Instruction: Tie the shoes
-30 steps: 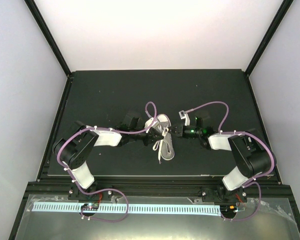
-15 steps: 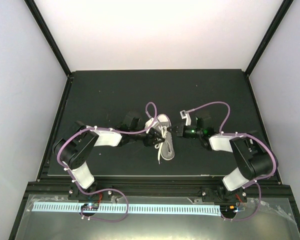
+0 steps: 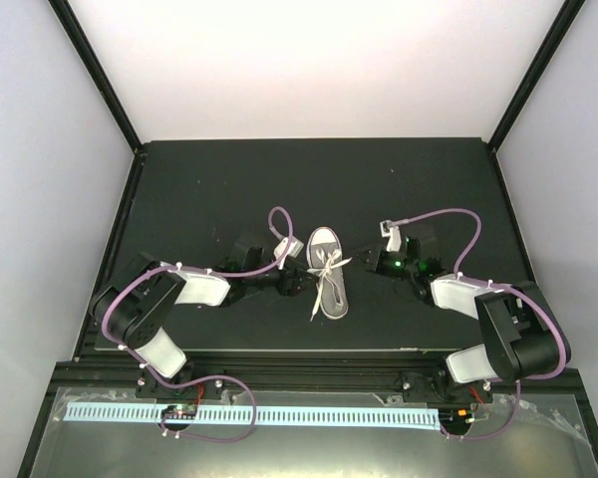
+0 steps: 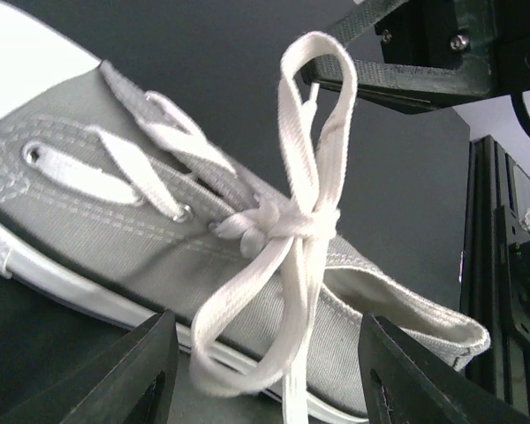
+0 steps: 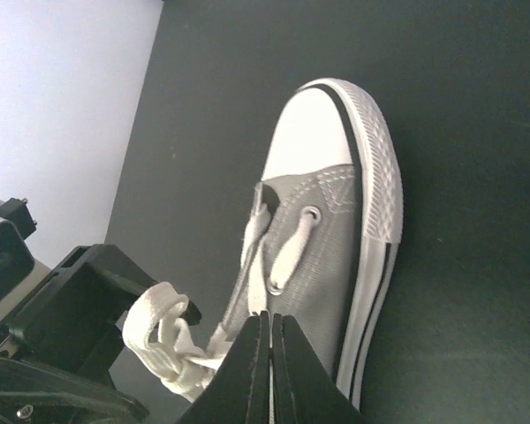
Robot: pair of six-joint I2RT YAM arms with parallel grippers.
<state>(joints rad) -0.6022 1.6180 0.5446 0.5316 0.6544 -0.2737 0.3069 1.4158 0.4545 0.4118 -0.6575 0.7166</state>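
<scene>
the top view hangs high above the near edge of the table (image 3: 209, 179), looking steeply down and forward over all of it; the shoe (image 3: 328, 284) sits small and far at its middle. the left wrist view is very close at the shoe's side, facing across the bow (image 4: 283, 221) toward the right gripper (image 4: 340, 78), its own fingers (image 4: 150, 371) at the bottom edge. the right wrist view faces the other way from the opposite side, a little farther off, past its own fingers (image 5: 258, 353) to the toe (image 5: 314, 132) and the left gripper (image 5: 163, 358). all three share the shoe.
</scene>
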